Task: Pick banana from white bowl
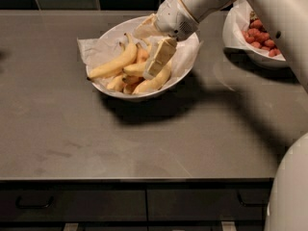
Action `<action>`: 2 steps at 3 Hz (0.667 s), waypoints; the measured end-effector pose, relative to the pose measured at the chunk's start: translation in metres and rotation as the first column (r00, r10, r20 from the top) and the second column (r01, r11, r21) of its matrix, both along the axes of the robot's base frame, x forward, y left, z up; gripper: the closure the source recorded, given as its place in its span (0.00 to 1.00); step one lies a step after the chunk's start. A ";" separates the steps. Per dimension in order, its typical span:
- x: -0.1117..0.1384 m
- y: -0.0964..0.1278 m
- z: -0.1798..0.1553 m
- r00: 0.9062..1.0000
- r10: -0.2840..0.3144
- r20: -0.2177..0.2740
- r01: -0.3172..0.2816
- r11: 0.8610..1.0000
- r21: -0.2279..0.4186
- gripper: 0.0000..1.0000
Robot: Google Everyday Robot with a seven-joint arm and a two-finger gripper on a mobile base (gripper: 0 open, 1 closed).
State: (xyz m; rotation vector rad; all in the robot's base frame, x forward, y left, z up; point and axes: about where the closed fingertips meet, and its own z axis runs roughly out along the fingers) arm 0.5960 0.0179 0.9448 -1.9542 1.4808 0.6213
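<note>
The white bowl (pixel 188 61), lined with crinkled white paper, stands at the back middle of the dark counter and holds several bananas. A pale-yellow banana (pixel 133 69) lies in the middle of the pile, between an orange-tinted banana (pixel 142 53) and a long yellow banana (pixel 111 65). My gripper (pixel 152 44) reaches down into the bowl from the upper right. It is open. One cream finger (pixel 160 57) lies over the right end of the pale-yellow banana and hides it. The other finger (pixel 145 29) is over the paper at the bowl's far side.
A second white bowl (pixel 233 32) with red strawberries stands at the back right, partly behind my arm (pixel 279 18). A dark tiled wall runs along the back of the counter. Drawers with dark handles (pixel 33 203) sit below the counter's front edge.
</note>
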 end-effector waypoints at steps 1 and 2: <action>0.000 0.000 -0.003 1.000 -0.002 -0.004 0.002 1.000 -0.001 0.21; 0.001 0.000 -0.008 1.000 -0.007 -0.013 0.007 1.000 -0.002 0.27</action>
